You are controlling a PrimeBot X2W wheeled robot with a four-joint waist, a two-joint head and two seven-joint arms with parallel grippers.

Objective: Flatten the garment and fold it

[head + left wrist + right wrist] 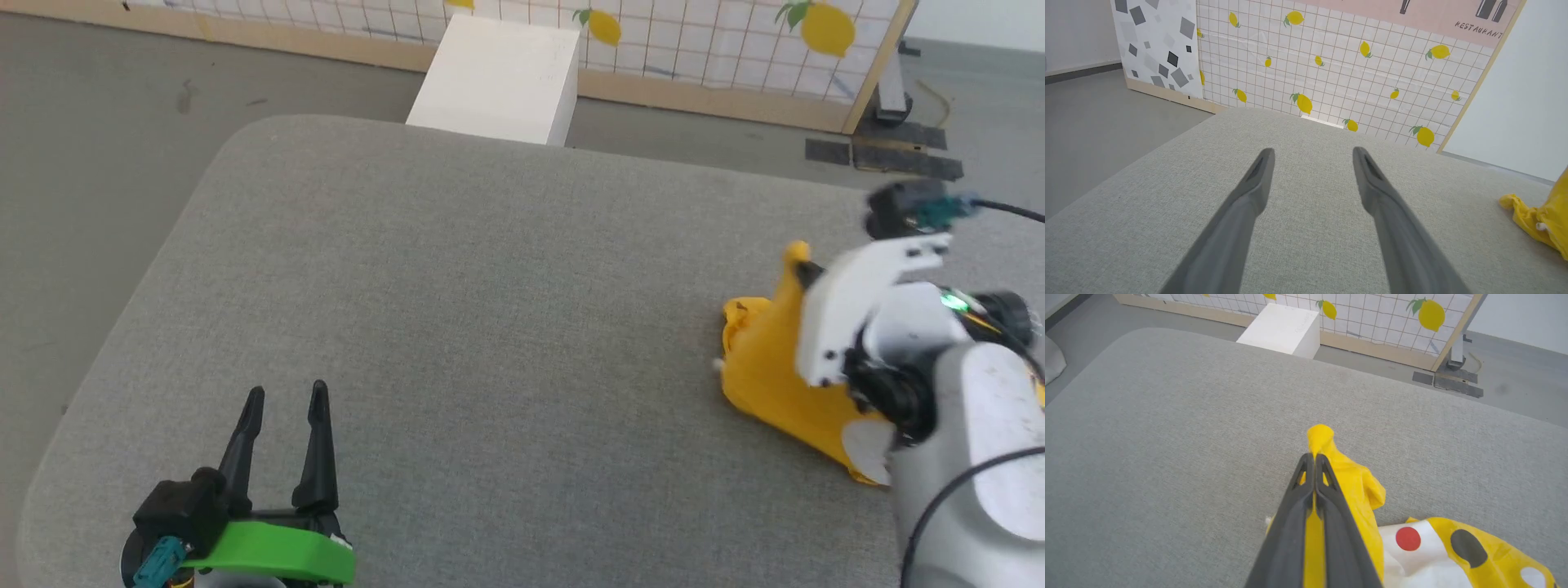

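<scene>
The garment [771,367] is a bright yellow T-shirt lying crumpled at the right side of the grey padded table [490,327]. Its white patch with a red dot and a black dot shows in the right wrist view, garment [1412,539]. My right gripper [1314,457] is shut on a pinch of the yellow cloth, which pokes up past the fingertips; the gripper [804,265] holds that fold lifted above the pile. My left gripper [286,396] stands open over bare table at the lower left, gripper [1312,153], far from the garment [1535,216].
A white box [498,77] stands on the floor beyond the table's far edge. Behind it runs a lemon-print panel [694,41] with a wooden frame. The table's rounded far-left corner [261,131] drops to grey floor.
</scene>
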